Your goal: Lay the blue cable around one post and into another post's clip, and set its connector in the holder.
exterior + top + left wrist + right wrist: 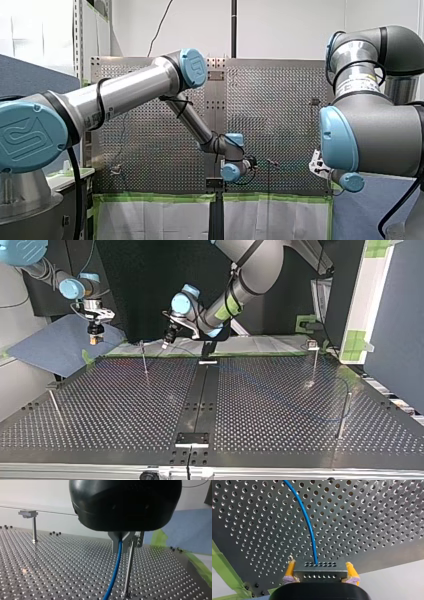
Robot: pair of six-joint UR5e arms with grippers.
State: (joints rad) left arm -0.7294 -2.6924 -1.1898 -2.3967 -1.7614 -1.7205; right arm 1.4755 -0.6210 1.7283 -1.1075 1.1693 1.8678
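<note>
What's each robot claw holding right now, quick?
Left gripper: closed on the blue cable.
Right gripper: closed on the connector.

Four posts (144, 362) (56, 406) (313, 365) (344, 415), one blue cable (116, 565), one connector (320, 570) — two arms (125, 92) (370, 127).

My left arm (125, 92) reaching from the left to the middle of the perforated tabletop (150, 150), my right arm (370, 130) large at the right, green tape (160, 197) along the tabletop's lower edge
</note>
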